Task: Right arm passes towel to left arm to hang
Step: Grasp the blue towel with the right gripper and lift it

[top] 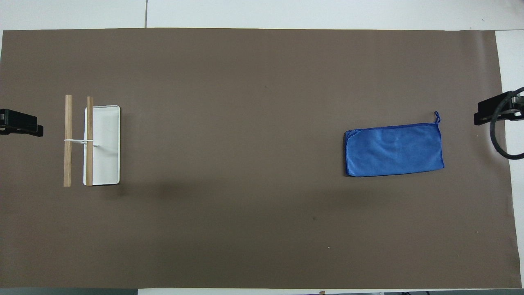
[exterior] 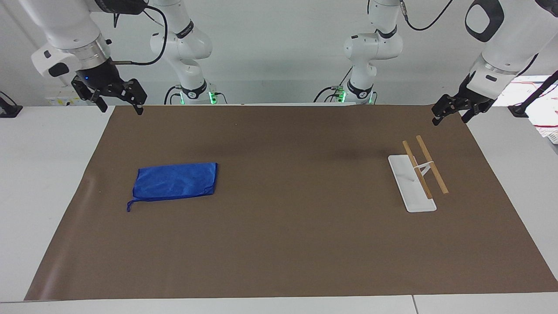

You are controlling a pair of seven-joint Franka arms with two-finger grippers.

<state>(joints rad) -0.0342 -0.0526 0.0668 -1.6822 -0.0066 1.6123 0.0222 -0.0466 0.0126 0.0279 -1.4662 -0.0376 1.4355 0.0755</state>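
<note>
The blue towel [exterior: 174, 181] lies flat on the brown mat toward the right arm's end of the table, its loop [exterior: 129, 207] at the corner farthest from the robots. It also shows in the overhead view [top: 394, 149]. My right gripper [exterior: 122, 108], with a blue light, hangs open and empty in the air over the mat's short edge at the right arm's end; its tip shows in the overhead view [top: 493, 111]. My left gripper [exterior: 450, 118] hangs open and empty over the middle of the mat's short edge at the left arm's end, and shows in the overhead view [top: 20, 123]. Both arms wait.
A white rack base [exterior: 405, 174] with two wooden bars [exterior: 431, 170] stands toward the left arm's end, also seen in the overhead view [top: 106, 147]. The green-lit bases [exterior: 192, 91] of my own two arms stand at the robots' edge. The brown mat [exterior: 279, 244] covers the table.
</note>
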